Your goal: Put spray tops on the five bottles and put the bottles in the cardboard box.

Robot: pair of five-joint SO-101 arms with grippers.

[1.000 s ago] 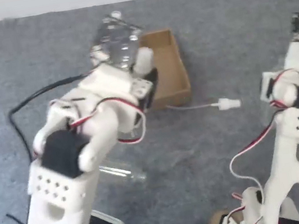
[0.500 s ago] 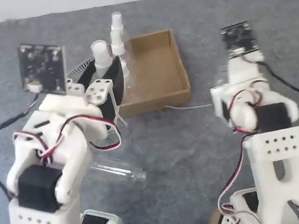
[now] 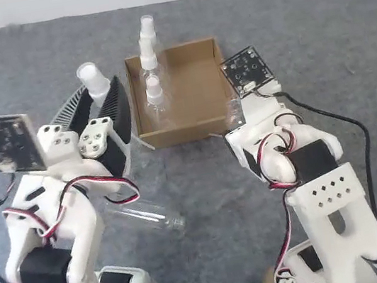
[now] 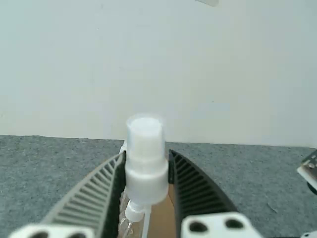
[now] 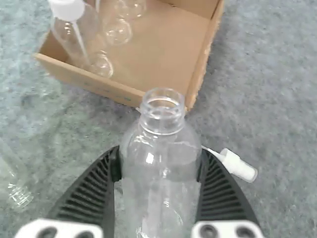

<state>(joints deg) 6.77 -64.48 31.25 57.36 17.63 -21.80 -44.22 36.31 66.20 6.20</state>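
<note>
Cardboard box (image 3: 187, 131) holds your capped bottles (image 3: 156, 100), upright along one side. Your left gripper (image 4: 146, 159) is clamped on a spray top (image 4: 145, 148), raised beside the box. Your right gripper (image 5: 159, 161) grips an uncapped bottle (image 5: 159, 144) near the box's front wall. Another bare bottle (image 3: 143, 219) lies on the carpet (image 3: 315, 35).

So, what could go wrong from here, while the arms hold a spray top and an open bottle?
1. The spray top in the left gripper must meet the narrow neck of the open bottle in the right gripper; a small misalignment could jam it.
2. The uncapped bottle lying beside the left arm could be nudged and roll.
</note>
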